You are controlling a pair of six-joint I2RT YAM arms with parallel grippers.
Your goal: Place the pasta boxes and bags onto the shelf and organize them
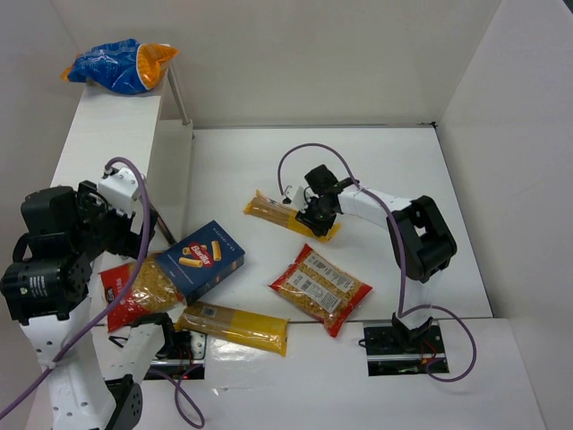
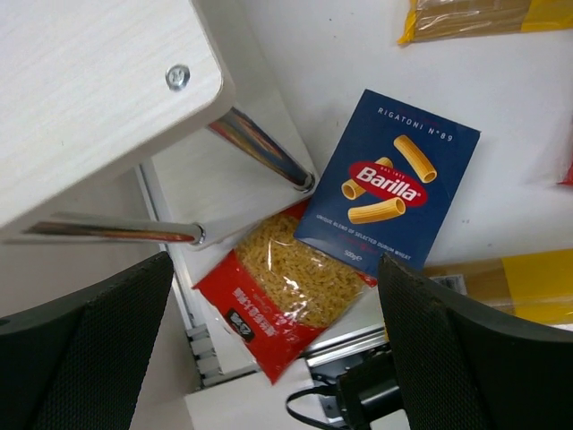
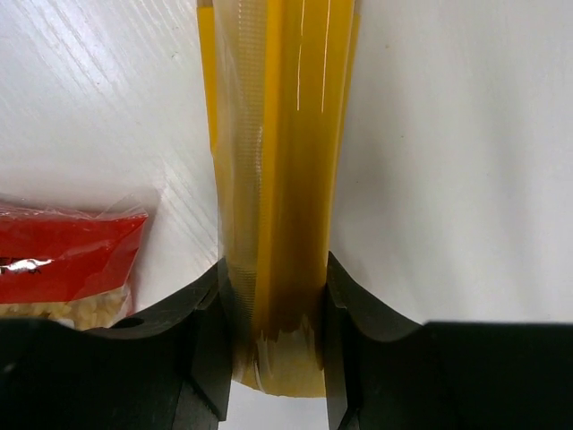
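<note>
Right claw [image 3: 273,315] pinched long yellow bag [image 3: 282,134] near its end; best lifted slowly, it could droop. Left claw [image 2: 273,340] was open, empty.

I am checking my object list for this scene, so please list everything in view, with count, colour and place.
shelf: one, white, table's left side.
blue-orange bag: one, on shelf's far end.
box: one, blue, flat beside shelf.
red bags: two, red-trimmed clear; one mid-table, one partly under box.
yellow packs: two, long; one near front edge, one farther back.
table: one, white.
left gripper: one, black, open, facing down at box.
right gripper: one, black, shut on far yellow pack.
</note>
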